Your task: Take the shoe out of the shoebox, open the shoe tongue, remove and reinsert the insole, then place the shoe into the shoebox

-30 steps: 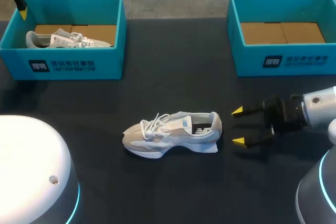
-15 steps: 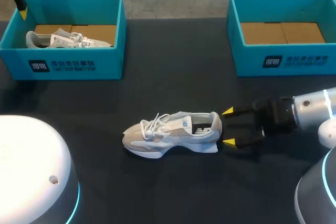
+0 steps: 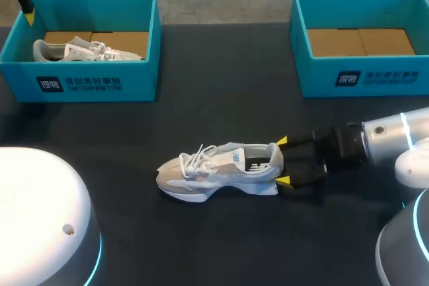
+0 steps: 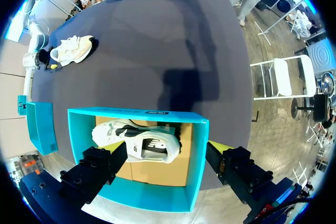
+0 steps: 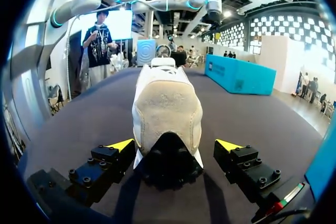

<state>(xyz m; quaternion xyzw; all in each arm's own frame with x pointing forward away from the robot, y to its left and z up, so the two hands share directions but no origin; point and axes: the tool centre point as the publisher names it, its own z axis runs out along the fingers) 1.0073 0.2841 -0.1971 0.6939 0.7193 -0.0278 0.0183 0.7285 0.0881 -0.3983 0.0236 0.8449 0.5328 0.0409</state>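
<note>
A white and grey sneaker (image 3: pixel 221 172) stands upright on the dark table, toe to the left. My right gripper (image 3: pixel 283 161) is at its heel, open. In the right wrist view the heel (image 5: pixel 167 111) sits between the yellow-tipped fingers (image 5: pixel 123 144), with a small gap on each side. A teal shoebox (image 3: pixel 80 82) at the back left holds a second white sneaker (image 3: pixel 87 50). My left gripper (image 4: pixel 165 153) hangs open above that box (image 4: pixel 136 114) and the shoe in it (image 4: pixel 139 142), holding nothing.
A second teal shoebox (image 3: pixel 362 78) at the back right holds only its cardboard floor. White rounded robot bases stand at the near left (image 3: pixel 40 219) and the near right (image 3: pixel 405 252).
My right gripper has moved left along the table towards the sneaker; its tips now flank the heel. The sneaker and the left arm have not moved.
</note>
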